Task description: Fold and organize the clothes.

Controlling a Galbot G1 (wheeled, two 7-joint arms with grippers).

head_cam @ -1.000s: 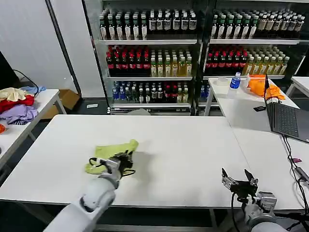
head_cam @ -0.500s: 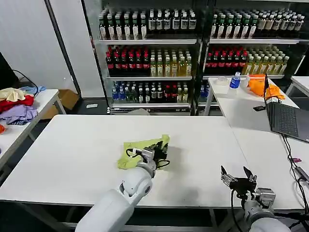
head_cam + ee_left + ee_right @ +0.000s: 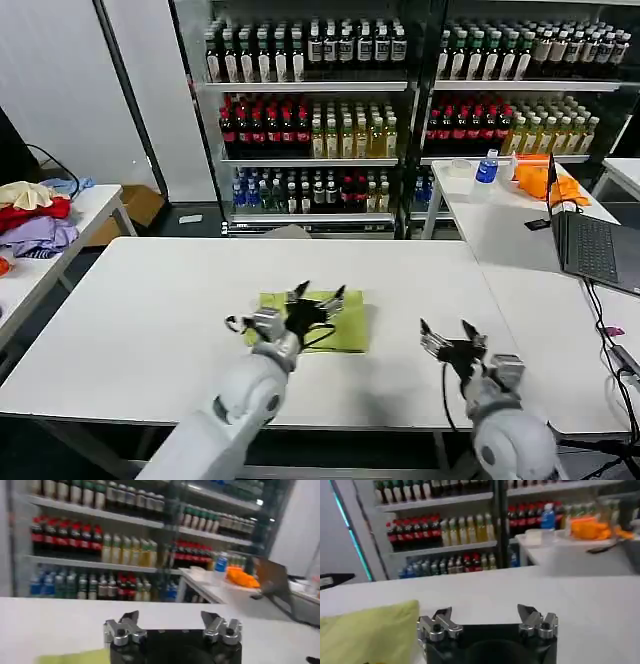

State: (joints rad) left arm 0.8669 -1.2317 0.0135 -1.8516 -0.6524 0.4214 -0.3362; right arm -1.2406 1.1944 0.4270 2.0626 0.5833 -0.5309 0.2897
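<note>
While the folded T-shirt (image 3: 325, 318) lies flat mid-surface (image 3: 150, 300), the left hand (image 3: 318, 300) is held open and empty over it. If that hand is dragged low, the fold could be undone; the right hand (image 3: 447, 340), open and empty, is kept near the front edge.

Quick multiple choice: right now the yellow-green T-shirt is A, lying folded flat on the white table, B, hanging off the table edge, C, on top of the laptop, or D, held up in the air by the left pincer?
A: the T-shirt lies as a flat folded rectangle on the white table, with the left pincer open above it.
</note>
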